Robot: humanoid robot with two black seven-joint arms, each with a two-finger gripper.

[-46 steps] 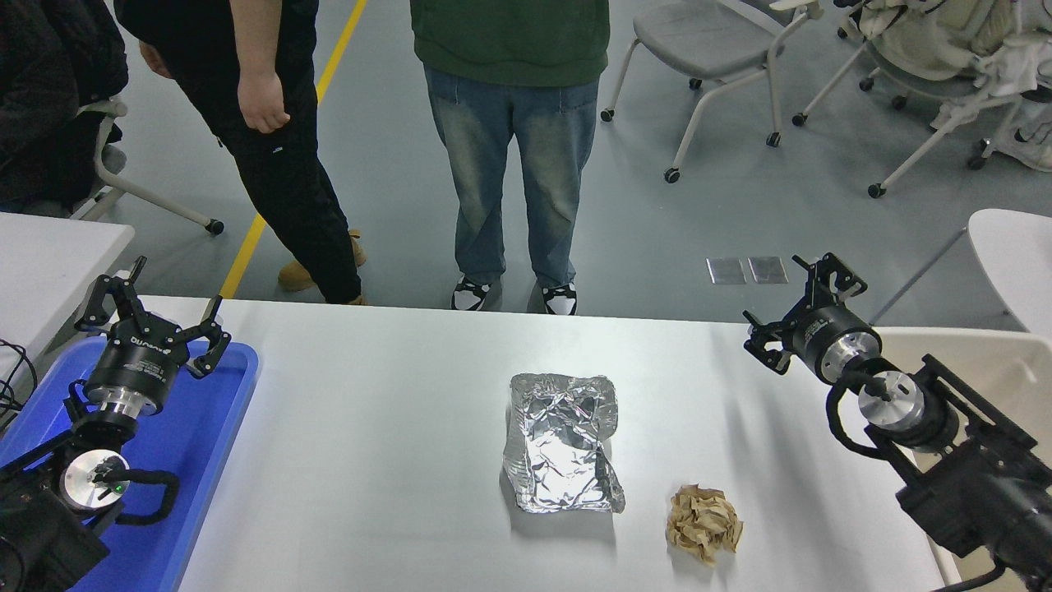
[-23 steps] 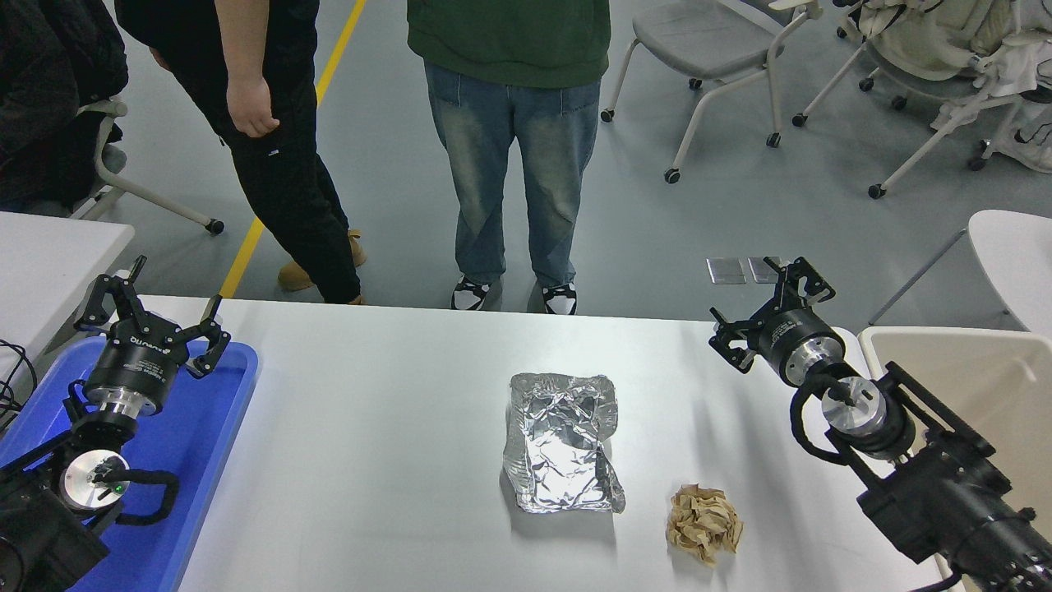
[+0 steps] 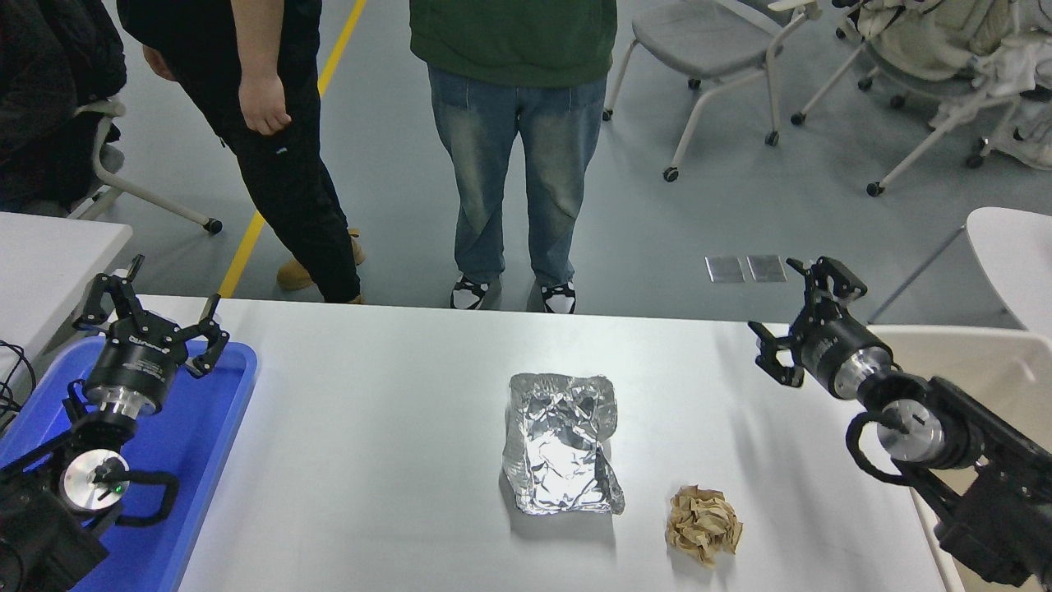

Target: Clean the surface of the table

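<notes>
The white table surface point(image 3: 370, 427) fills the lower middle of the head view. A crumpled sheet of silver foil point(image 3: 560, 444) lies near its centre. A crumpled ball of brown paper point(image 3: 703, 524) lies to the foil's lower right. My right gripper point(image 3: 801, 316) is open and empty, raised over the table's far right corner, well above and right of both. My left gripper point(image 3: 152, 308) is open and empty, parked over the blue tray point(image 3: 205, 460) at the lower left.
A cream bin point(image 3: 994, 362) stands at the table's right edge. Two people point(image 3: 509, 140) stand at the far side. A smaller white table point(image 3: 49, 255) is at the left. Wheeled chairs point(image 3: 715, 49) stand on the grey floor behind.
My right arm swung left half a second ago and has now drawn back to the right, toward the cream bin. The foil, the paper ball and the left arm have not moved.
</notes>
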